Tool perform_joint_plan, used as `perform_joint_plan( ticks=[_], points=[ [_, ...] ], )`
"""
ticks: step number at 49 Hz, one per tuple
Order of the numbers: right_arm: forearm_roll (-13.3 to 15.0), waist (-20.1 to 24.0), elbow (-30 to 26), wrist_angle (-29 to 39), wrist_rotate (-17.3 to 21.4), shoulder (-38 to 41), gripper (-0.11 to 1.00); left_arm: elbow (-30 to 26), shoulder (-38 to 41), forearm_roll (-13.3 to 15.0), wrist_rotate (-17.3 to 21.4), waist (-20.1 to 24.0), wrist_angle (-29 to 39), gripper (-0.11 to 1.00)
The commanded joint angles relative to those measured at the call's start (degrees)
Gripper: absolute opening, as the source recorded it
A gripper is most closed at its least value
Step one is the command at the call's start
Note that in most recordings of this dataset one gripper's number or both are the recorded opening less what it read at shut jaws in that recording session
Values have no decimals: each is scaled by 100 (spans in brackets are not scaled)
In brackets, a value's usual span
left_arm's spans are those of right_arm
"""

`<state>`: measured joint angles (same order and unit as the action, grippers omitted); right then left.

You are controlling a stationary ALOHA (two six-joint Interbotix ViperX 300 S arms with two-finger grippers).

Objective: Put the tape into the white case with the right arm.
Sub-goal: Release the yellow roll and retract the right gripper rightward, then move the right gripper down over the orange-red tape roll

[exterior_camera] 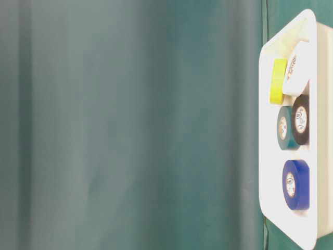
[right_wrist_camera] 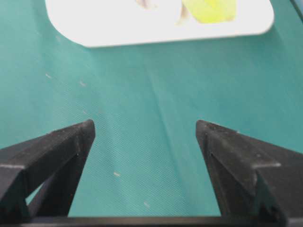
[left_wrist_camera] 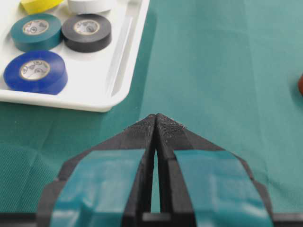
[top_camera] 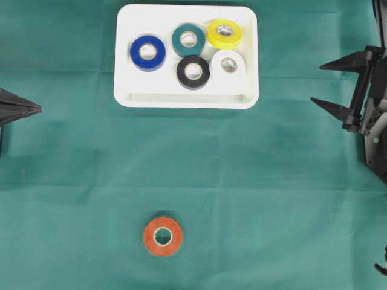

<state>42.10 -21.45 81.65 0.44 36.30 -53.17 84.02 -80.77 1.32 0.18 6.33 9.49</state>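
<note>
From overhead, the white case sits toward twelve o'clock on the green cloth, holding five rolls: blue, teal, yellow, black and white. The orange tape lies alone on the cloth toward six o'clock, well apart from the case. At three o'clock the right gripper has its two pointed fingers spread wide with nothing between them; the arm behind it is cut off by the edge. At nine o'clock only the tip of the left gripper pokes in.

The table-level view is turned on its side and mostly blurred green; the case is cropped at three o'clock, the five rolls visible inside.

From the left wrist, the left gripper has its teal-patched fingers pressed together, empty. The case is at eleven o'clock, with yellow and white rolls cut off; a sliver of the orange tape shows at three o'clock.

From the right wrist, the right gripper stands wide over bare cloth; the case at twelve o'clock is blurred and overexposed, and only the yellow roll is recognisable.
</note>
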Motion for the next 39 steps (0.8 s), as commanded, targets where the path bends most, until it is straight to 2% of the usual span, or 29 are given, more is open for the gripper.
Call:
perform_joint_plan(
  ticks=[1, 12, 19, 28, 39],
  points=[
    [18, 299, -26, -220, 0, 0, 64, -62, 35, 9, 0, 26, -62, 1],
    [26, 1591, 62, -343, 0, 79, 64, -62, 35, 9, 0, 18, -62, 1],
    [26, 2232, 79, -299, 9, 105, 64, -62, 35, 9, 9, 18, -62, 1],
    [26, 2487, 70, -316, 9, 149, 62, -62, 35, 9, 0, 18, -62, 1],
    [26, 2514, 70, -334, 9, 220, 61, -70, 35, 9, 0, 18, -62, 1]
  ],
)
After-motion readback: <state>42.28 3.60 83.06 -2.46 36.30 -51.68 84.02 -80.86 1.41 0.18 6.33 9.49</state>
